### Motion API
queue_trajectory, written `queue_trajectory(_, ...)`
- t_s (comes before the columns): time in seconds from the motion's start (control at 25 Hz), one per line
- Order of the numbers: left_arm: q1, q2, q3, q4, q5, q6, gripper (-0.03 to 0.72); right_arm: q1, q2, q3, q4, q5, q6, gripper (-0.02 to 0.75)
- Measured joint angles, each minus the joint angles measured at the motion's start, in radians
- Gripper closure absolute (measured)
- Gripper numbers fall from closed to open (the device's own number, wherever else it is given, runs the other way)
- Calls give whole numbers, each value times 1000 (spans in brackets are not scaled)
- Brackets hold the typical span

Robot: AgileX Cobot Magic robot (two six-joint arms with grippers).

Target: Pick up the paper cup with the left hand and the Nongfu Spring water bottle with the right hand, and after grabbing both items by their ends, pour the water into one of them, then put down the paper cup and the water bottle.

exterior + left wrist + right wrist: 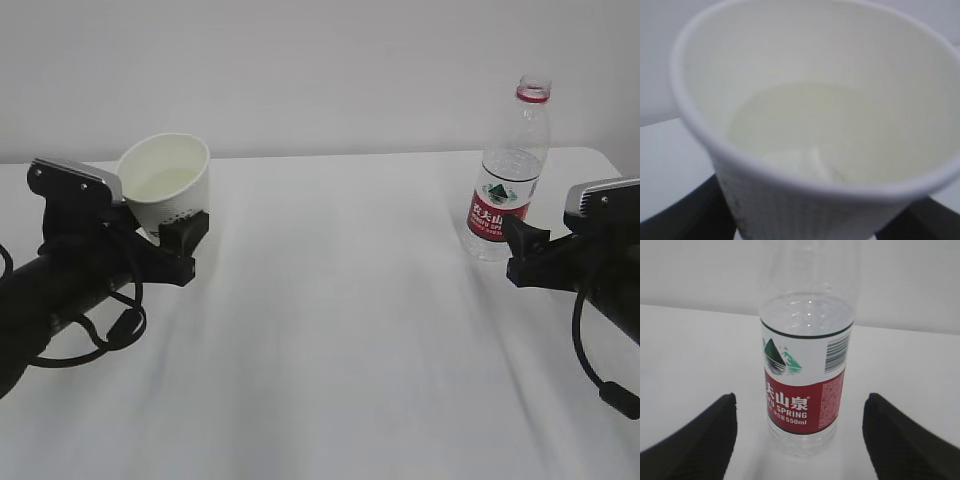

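The white paper cup (pixel 165 185) is tilted with its mouth toward the camera, and its base sits between the black fingers of my left gripper (pixel 186 240). In the left wrist view the paper cup (pixel 820 100) fills the frame. Its wall rests against both dark fingers (pixel 685 215), and a pale pool lies in its bottom. The Nongfu Spring water bottle (pixel 507 180) stands upright and uncapped on the table, with water up to its label top. My right gripper (pixel 800 440) is open, its fingers (pixel 700 440) apart from the bottle (pixel 805 385) on both sides.
A white table (pixel 350 330) runs to a pale wall behind. Black cables loop beside both arms at the left and right edges of the exterior view. The table's back edge lies just behind the bottle and the cup.
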Motion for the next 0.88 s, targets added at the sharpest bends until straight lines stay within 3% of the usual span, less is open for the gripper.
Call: queue_trajectory(0.88,164,0,0,-18,0,0,167,0,0,0,0,0,0,145)
